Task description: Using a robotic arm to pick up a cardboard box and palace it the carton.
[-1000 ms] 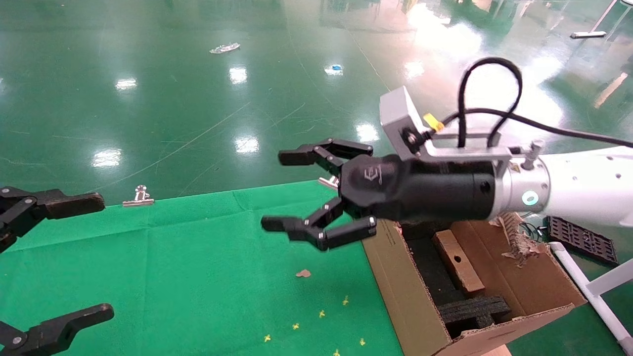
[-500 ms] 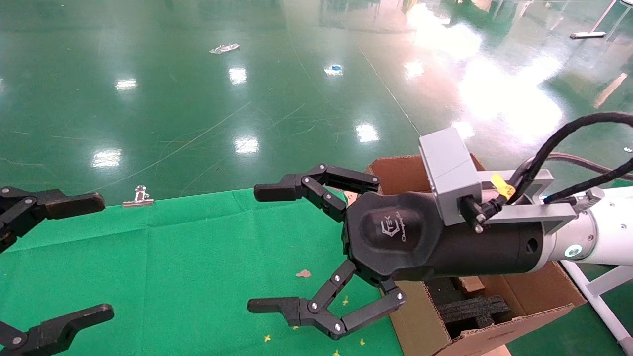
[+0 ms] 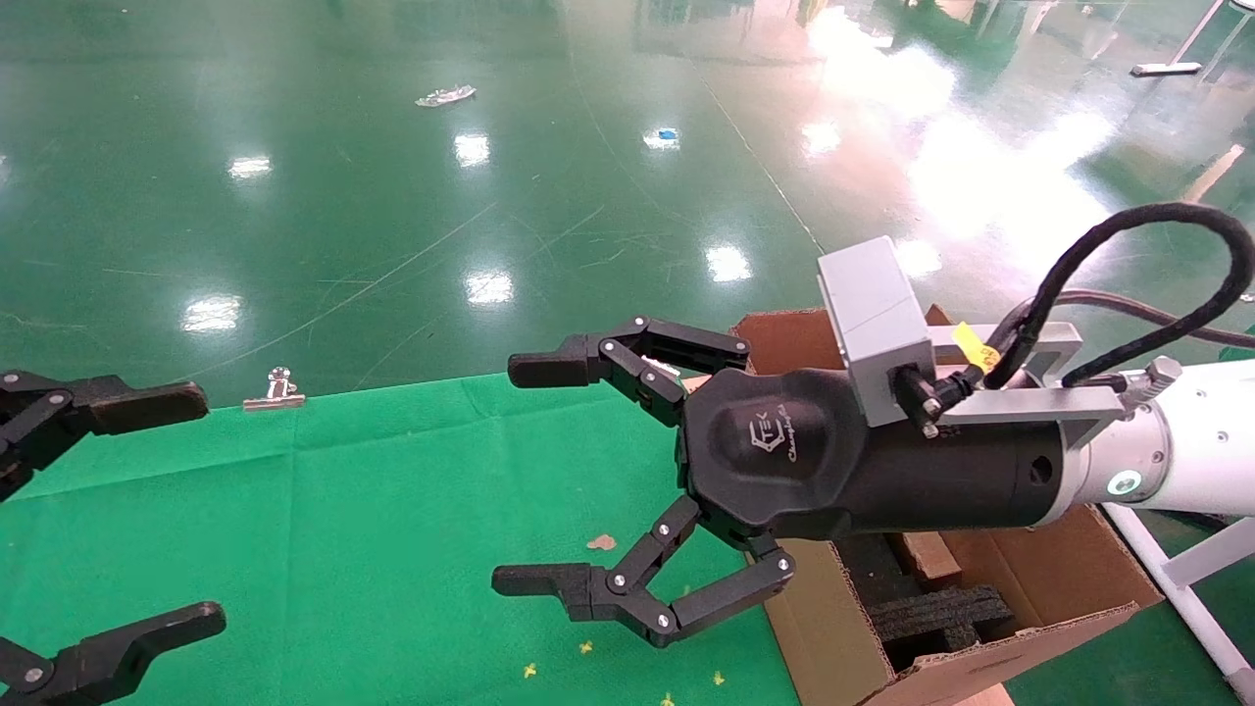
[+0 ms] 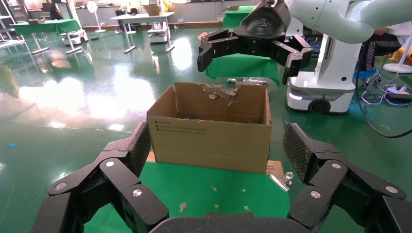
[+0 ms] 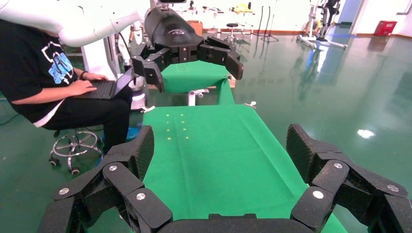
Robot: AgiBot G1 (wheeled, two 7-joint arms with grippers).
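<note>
The right end effector (image 3: 529,475) of the robotic arm (image 3: 1186,451), fingers spread and empty, reaches level over the carton (image 3: 1069,579) holding the cardboard box (image 3: 927,557), slightly raised since a moment ago, while the left end effector (image 3: 147,510) hangs spread over the counter's left part.

carton (image 3: 1039,588): at the table's (image 3: 294,529) right end
box (image 3: 927,557): in the carton, beside foam (image 3: 936,616)
clip (image 3: 275,390): at the table's far edge
</note>
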